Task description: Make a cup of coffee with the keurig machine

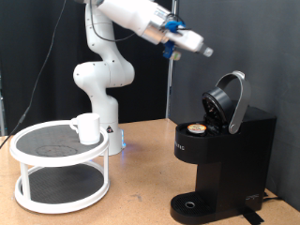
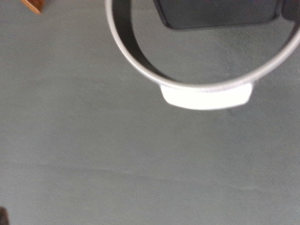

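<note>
Pod loading looks done: we are hovering the gripper (image 1: pixel 204 51) high above the coffee machine (image 1: pixel 220 155), lid up, pod (image 1: pixel 196 127) seated. Our jaws are wide apart. Cup (image 1: pixel 87 128) is waiting far left on the white stand (image 1: pixel 58 190).

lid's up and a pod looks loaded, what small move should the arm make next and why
Probably bring the tool down toward the raised lid of the keurig machine to press it shut: a pod sits in the open chamber, and the cup waits on the white stand.
</note>
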Motion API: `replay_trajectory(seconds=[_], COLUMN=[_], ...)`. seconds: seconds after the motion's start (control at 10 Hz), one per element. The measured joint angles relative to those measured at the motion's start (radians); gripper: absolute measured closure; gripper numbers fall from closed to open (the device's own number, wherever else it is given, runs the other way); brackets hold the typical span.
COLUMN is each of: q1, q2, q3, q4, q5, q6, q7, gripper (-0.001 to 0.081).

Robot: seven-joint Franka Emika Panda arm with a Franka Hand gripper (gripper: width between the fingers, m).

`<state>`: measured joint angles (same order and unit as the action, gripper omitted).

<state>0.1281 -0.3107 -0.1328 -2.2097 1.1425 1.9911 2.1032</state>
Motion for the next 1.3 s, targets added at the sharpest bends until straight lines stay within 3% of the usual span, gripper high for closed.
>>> replay_trajectory(seconds=[0.5,0.8,1.3], q1=[0.022,0.03,0.031], q2=[0.0,0.011,0.099], q3=[0.168,0.26,0.371], q4=[0.027,0.05,0.103], q5=[-0.044,-0.098,-0.169], q6=[0.181,0.238,0.368], q7=[0.085,0.17,0.278], gripper=[0.0072,0.0072,0.0072])
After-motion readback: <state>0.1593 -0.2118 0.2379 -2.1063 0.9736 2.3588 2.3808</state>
